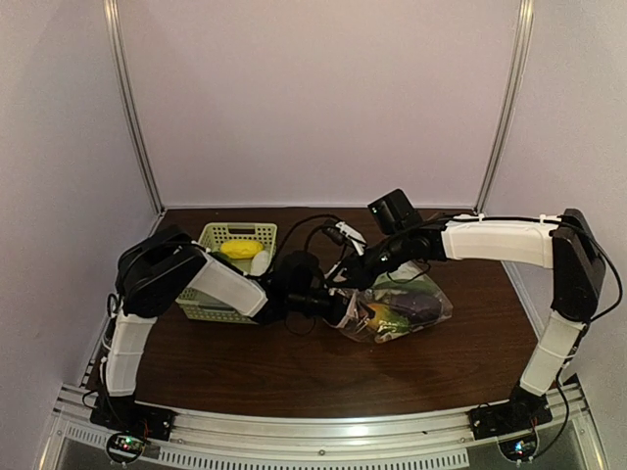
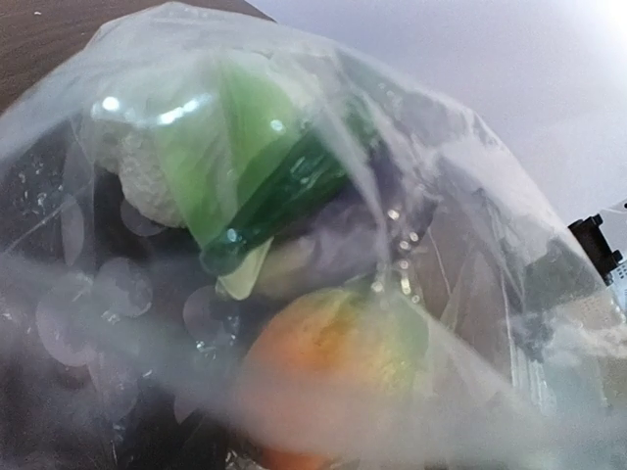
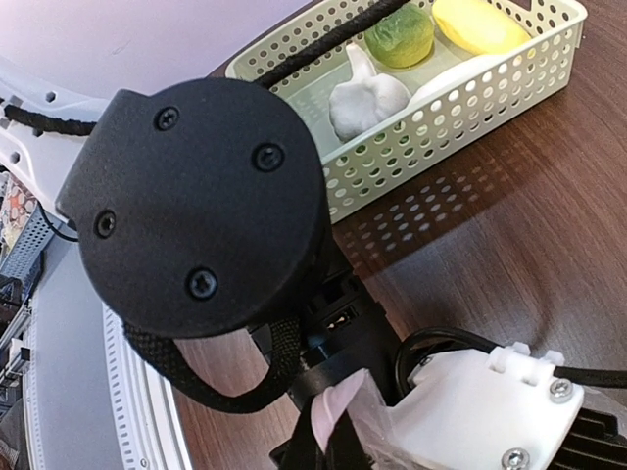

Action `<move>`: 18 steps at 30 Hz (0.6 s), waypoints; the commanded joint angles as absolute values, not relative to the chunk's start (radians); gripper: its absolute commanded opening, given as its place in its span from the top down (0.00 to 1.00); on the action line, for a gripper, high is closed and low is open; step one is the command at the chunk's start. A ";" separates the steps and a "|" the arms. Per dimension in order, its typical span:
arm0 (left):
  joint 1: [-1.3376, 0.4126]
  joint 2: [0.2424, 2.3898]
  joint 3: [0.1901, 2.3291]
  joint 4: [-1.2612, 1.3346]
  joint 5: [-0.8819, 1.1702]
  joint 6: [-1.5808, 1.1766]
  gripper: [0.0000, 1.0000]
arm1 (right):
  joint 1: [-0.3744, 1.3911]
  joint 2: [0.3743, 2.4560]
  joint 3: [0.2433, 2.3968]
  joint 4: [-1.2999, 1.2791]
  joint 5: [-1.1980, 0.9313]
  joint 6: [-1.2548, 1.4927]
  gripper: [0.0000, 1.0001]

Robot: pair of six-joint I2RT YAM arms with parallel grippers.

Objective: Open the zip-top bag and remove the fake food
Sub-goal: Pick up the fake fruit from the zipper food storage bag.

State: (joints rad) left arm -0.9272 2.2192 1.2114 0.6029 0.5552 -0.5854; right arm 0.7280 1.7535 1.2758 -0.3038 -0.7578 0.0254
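The right gripper (image 1: 345, 284) is pinching the zip-top bag (image 1: 407, 313) by its rim, just right of the basket (image 3: 470, 108); the left gripper (image 1: 340, 311) is sitting at the mouth, and I cannot tell how wide its fingers are.
Best play, I'd say: right holding the rim taut, left taking one piece only. The bag is carrying fake food: green piece (image 2: 245, 166), whitish lump (image 2: 137, 176), orange one (image 2: 323, 362), eggplant (image 1: 419, 305). The basket is holding a yellow piece (image 3: 480, 22), white piece (image 3: 367, 98) and green lump (image 3: 400, 34).

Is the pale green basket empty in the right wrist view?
No, the basket holds a whitish lumpy piece, a green piece and a yellow piece.
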 commanded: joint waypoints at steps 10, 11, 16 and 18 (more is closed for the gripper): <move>-0.943 2.382 1.287 0.801 0.671 -0.721 0.28 | 0.737 1.773 1.314 -0.262 -0.773 -0.015 1.00; -0.943 2.387 1.286 0.831 0.676 -0.742 0.30 | 0.738 1.773 1.315 -0.261 -0.774 -0.016 1.00; -0.941 2.399 1.293 0.898 0.671 -0.809 0.46 | 0.739 1.778 1.317 -0.263 -0.774 -0.017 1.00; -0.942 2.400 1.300 0.877 0.663 -0.821 0.53 | 0.738 1.777 1.317 -0.264 -0.773 -0.018 1.00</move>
